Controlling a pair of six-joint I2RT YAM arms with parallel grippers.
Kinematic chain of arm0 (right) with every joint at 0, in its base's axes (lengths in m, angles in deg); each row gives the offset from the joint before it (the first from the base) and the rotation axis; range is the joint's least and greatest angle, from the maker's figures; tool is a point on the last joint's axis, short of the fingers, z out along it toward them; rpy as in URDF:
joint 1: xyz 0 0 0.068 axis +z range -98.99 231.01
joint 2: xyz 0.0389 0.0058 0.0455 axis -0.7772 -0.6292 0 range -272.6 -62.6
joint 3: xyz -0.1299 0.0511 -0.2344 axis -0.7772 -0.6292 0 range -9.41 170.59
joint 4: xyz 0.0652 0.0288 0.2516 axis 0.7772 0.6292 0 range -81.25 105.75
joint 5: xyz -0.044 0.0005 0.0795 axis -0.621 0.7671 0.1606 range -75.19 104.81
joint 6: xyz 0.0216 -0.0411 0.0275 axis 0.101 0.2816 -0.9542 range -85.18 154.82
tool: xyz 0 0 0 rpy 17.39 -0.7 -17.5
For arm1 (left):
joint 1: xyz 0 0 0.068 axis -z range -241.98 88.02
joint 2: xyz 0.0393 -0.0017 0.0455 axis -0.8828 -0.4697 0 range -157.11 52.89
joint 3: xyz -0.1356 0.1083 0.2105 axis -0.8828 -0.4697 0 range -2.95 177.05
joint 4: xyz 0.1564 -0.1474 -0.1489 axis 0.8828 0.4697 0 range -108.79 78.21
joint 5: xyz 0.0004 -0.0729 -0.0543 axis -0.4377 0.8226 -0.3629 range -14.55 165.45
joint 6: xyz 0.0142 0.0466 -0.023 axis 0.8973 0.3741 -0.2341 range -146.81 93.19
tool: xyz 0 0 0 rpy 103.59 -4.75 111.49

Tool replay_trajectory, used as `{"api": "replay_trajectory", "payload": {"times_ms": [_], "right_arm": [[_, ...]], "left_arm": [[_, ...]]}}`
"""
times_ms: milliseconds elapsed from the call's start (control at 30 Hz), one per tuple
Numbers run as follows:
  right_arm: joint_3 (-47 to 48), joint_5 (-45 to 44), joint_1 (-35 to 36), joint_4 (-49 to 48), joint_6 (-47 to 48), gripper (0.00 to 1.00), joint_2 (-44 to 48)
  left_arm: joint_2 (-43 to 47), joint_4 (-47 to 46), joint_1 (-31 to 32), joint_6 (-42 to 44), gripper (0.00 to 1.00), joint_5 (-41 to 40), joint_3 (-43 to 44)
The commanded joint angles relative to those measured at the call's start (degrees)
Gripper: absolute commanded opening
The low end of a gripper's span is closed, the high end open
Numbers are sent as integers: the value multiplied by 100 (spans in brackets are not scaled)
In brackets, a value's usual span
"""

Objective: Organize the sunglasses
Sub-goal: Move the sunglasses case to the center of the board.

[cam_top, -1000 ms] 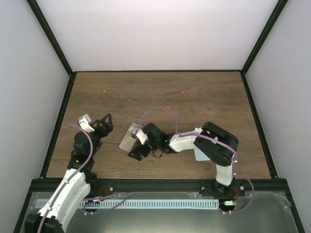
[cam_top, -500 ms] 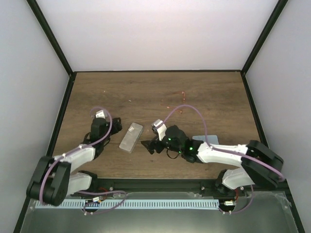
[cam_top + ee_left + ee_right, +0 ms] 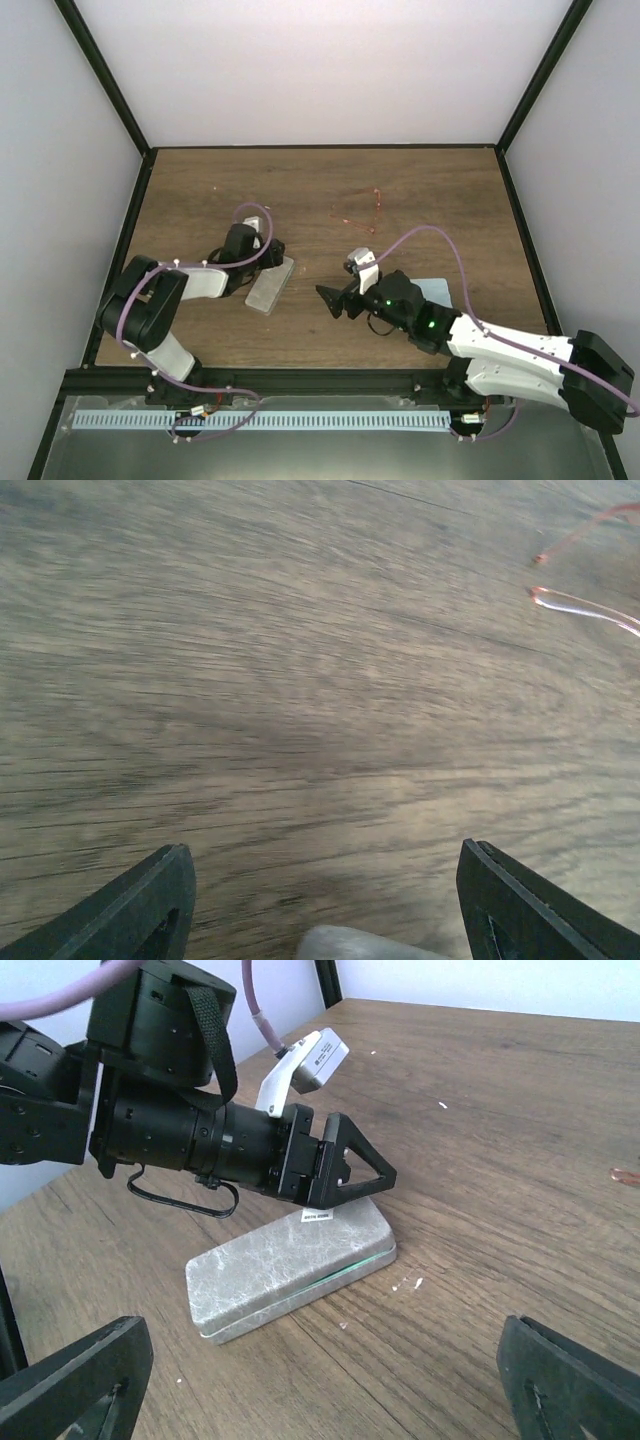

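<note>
The desk is hemmed by black frame rails on the left, back and right, with white walls above them. Its far half is bare wood except for the sunglasses, which lie right of centre, well off every edge. A strip of bare wood separates the two arms.

A second ago the right end effector was at the grey case and the left arm stood raised near the left rail. Now the right arm has pulled back to the right and is raised, partly over a pale blue cloth. The left end effector has swung in over the case's far end. The case (shut, a green seam showing) and the sunglasses lie about where they were.

Both end effectors stand with fingers well apart and hold nothing. The sunglasses lie beyond and to the right of the left end effector, apart from it. They are farther from the right one, behind it toward the back of the desk.
</note>
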Motion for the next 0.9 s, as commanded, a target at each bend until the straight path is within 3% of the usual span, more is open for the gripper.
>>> {"api": "replay_trajectory", "payload": {"times_ms": [0, 233, 633, 767, 867], "right_arm": [[-9, -207, -30, 175, -86, 98, 94], [38, -163, -33, 145, -102, 99, -77], [-14, -534, -34, 225, -301, 99, -110], [-58, -602, -34, 188, -335, 99, -134], [-59, -754, -56, 137, -388, 99, -262]], "left_arm": [[-79, -122, 201, 121, 74, 416, 199], [-528, -362, 541, 26, 75, 1288, 460], [-343, -322, 1136, -36, 83, 1858, 452], [209, -308, 1174, -123, 91, 1274, 193], [1370, -371, 1169, -337, 93, 277, -364]]}}
